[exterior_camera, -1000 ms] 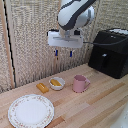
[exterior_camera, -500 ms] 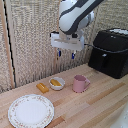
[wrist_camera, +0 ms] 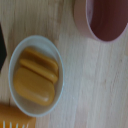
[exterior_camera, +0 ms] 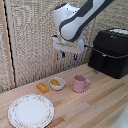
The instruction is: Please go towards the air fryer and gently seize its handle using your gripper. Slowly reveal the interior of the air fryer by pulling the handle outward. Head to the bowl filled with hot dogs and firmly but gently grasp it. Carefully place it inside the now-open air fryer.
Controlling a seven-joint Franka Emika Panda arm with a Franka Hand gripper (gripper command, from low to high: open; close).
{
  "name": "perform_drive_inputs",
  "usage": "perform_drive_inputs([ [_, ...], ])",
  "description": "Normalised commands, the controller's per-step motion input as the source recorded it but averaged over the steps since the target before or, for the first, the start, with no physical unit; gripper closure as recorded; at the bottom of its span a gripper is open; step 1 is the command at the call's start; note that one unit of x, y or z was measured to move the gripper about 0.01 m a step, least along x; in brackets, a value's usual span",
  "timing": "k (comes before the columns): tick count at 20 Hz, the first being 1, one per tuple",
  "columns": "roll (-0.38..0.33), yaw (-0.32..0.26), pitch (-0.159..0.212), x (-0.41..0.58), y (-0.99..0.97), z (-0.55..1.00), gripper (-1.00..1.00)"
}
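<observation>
The black air fryer stands at the exterior view's right with its drawer pushed in; the handle is too dark to pick out against the black front. A small white bowl holding orange-yellow hot dogs sits on the wooden table, left of a pink mug. My gripper hangs open in the air above the bowl and mug, blue tips apart and empty. The wrist view looks straight down on the bowl and its hot dogs; one dark fingertip shows at the left edge.
The pink mug stands just right of the bowl and shows again in the wrist view. A loose orange piece lies left of the bowl. A large floral-rimmed plate sits at the front left. A woven screen backs the table.
The arm has come down a little and drifted slightly toward the exterior view's right, so the gripper hangs lower over the bowl and mug. Nothing on the table has moved.
</observation>
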Motion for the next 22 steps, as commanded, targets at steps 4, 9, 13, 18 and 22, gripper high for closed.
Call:
perform_drive_inputs([
  [4,-0.375,0.059,-0.1,0.0,-0.26,-0.14,-1.0],
  [9,-0.267,0.086,-0.11,0.0,-0.47,-0.23,-1.0],
  [13,-0.247,0.087,-0.098,-0.001,-0.49,-0.23,-1.0],
  [18,-0.219,0.111,-0.105,-0.037,-0.54,-0.16,-1.0],
  [22,-0.219,0.136,-0.111,-0.066,-0.57,-0.13,-1.0],
])
